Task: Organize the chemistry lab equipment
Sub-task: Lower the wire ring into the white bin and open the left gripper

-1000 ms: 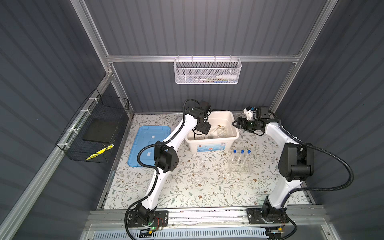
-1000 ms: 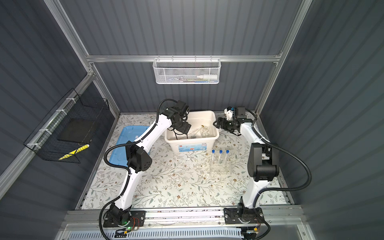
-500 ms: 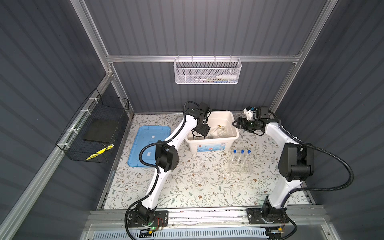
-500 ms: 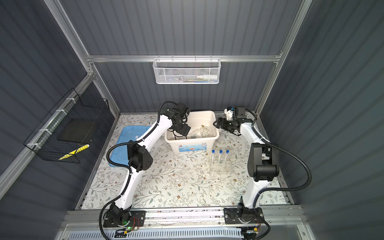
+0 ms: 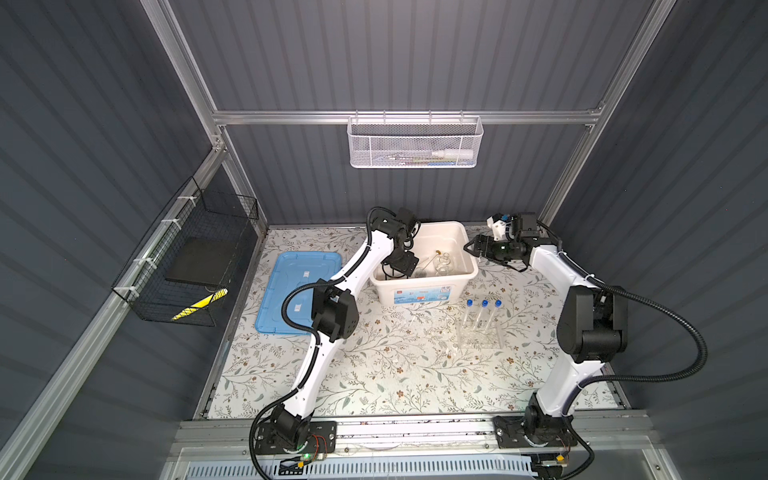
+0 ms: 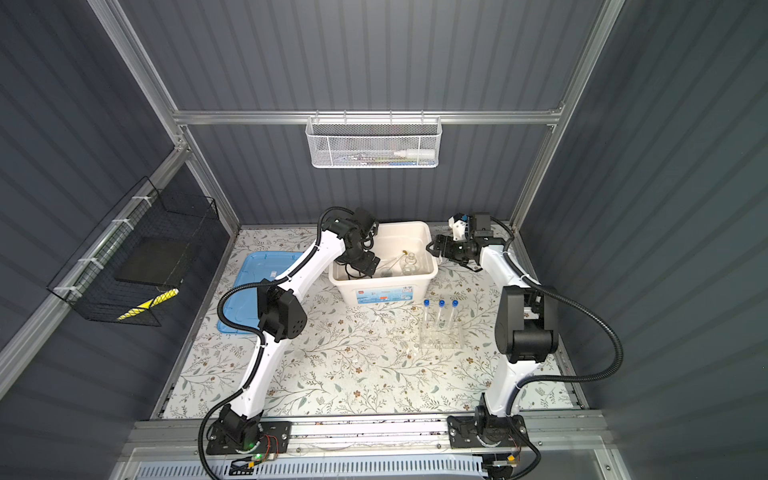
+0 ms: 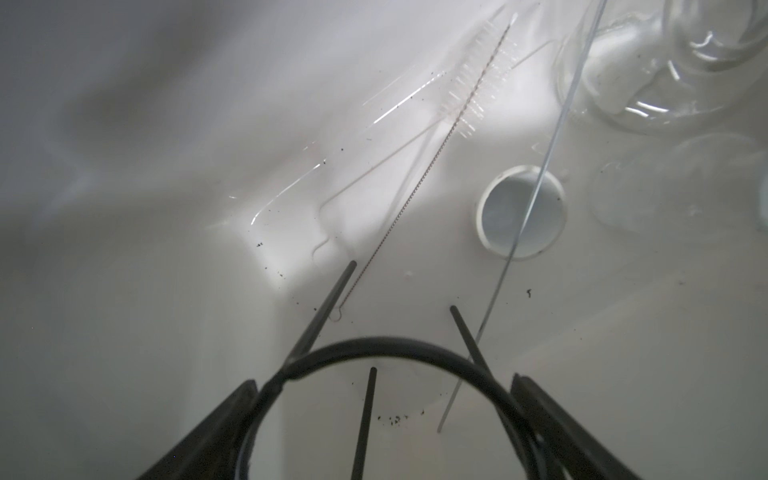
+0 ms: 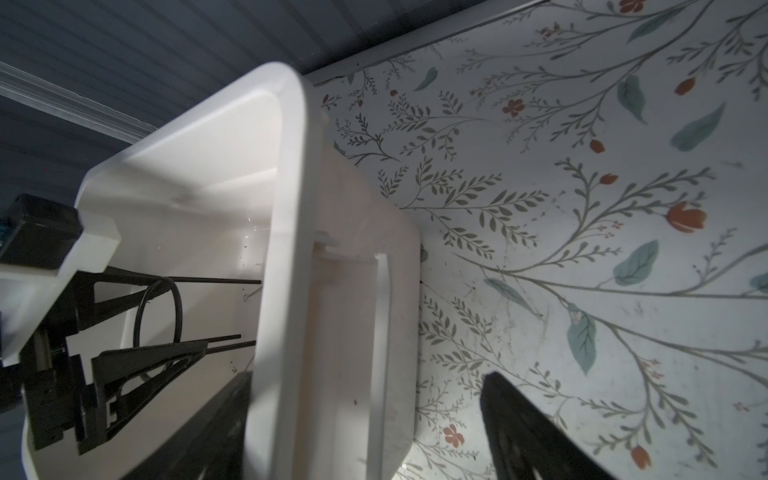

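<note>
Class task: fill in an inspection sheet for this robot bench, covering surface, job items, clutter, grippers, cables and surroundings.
Surface: floral mat; blue lid lies at its left.
Job's things: three test tubes upright in clear rack on mat; flask, beaker, white dish, thin rod and brush inside white bin.
Clutter: black specks on bin floor.
Grippers: left gripper inside bin, closed across black wire ring tripod; right gripper open astride bin rim.
Cables: black hoses loop beside both arms, away from glassware.
Surroundings: white mesh basket with white bottle on back rail; black wire basket on left wall.
</note>
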Controlling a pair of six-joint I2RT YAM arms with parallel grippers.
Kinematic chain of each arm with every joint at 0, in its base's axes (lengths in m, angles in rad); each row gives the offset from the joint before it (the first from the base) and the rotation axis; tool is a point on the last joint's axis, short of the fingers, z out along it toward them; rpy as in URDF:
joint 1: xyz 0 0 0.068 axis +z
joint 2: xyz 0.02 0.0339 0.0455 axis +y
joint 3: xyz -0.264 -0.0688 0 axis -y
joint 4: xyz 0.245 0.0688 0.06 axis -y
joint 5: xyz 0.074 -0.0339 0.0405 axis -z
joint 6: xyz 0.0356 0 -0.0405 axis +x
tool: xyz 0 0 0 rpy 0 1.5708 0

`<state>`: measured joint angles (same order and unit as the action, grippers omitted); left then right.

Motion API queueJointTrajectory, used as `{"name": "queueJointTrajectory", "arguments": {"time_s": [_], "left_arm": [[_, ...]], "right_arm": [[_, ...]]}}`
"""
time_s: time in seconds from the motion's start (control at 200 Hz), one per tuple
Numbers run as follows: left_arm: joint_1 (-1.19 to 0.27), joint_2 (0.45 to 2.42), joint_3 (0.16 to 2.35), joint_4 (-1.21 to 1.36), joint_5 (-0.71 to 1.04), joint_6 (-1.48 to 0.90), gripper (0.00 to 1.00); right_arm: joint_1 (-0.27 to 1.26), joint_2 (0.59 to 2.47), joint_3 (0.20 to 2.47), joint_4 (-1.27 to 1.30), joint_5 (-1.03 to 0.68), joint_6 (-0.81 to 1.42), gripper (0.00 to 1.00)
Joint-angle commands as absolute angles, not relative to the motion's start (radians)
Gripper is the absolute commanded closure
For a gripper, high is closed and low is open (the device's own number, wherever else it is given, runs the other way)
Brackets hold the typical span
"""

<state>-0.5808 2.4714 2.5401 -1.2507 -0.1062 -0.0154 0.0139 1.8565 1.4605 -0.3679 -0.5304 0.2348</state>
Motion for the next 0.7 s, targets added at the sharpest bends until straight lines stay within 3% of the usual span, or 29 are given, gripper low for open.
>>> {"name": "queueJointTrajectory", "arguments": {"time_s": [0.0,0.385,0.695], "left_arm": [[-0.572,2.489,2.556,-1.294,-0.097,0.008,0.25],[-0.572,2.489,2.556,-1.302,-0.102,0.010,0.16],[-0.572,2.450,2.547,-1.267,-0.125,-0.001,0.01]], "right_arm": [[0.015,1.873,1.481,-0.383,-0.528,0.232,0.14],[0.016,1.868,1.486,-0.383,-0.523,0.231,0.14],[0.015,1.848,1.488,-0.410,-0.526,0.234,0.13]]}}
